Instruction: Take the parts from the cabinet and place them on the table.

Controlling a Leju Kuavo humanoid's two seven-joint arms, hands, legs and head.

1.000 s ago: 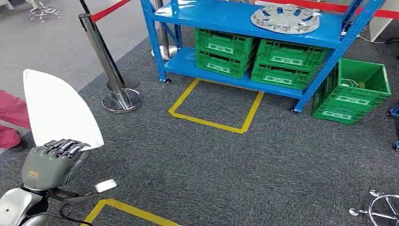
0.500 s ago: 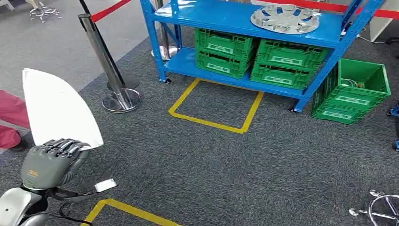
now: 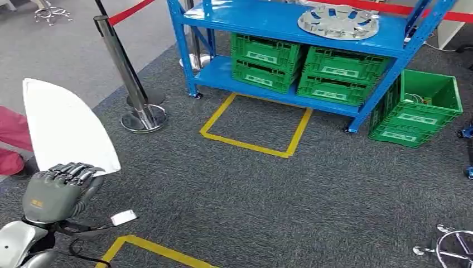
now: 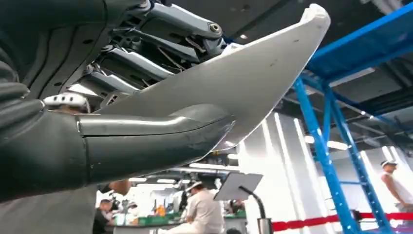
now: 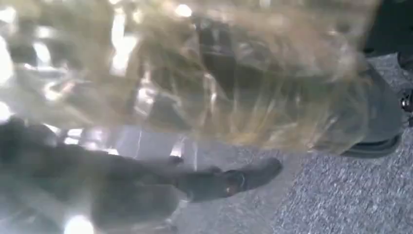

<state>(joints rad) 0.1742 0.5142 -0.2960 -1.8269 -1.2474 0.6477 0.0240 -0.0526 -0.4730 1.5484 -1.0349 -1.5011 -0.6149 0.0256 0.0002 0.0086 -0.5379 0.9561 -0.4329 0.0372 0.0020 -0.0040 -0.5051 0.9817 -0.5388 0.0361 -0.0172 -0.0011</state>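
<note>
The left robot hand [image 3: 56,192] sits low at the left of the head view, its dark fingers [image 3: 72,172] curled over the lower edge of a white panel [image 3: 64,128], which it grips and holds upright so that the panel's narrow tip points up and away. In the left wrist view the thick thumb [image 4: 146,141] presses one face of the panel [image 4: 243,78] while the fingers [image 4: 141,63] lie against the other face, so the part is clamped between them. A small white tag [image 3: 124,218] hangs on a dark cable just beside the wrist. The right wrist view is badly blurred behind a yellowish glare, and I cannot tell how the right robot hand is set. Ahead stands a blue rack [image 3: 290,25] on grey carpet [image 3: 251,195]. A silver wheel cover [image 3: 338,21] lies on its upper shelf, and four green crates [image 3: 307,70] stand in two stacks on its lower shelf. Two more green crates stand stacked on the carpet, against the rack's right leg. A yellow tape outline [image 3: 256,125] marks the carpet in front of the rack, and a second one [image 3: 150,250] lies near the robot. A chrome post [image 3: 125,75] with a red belt [image 3: 128,11] stands left of the rack. A person's red trouser legs show at the left edge, behind the panel.
</note>
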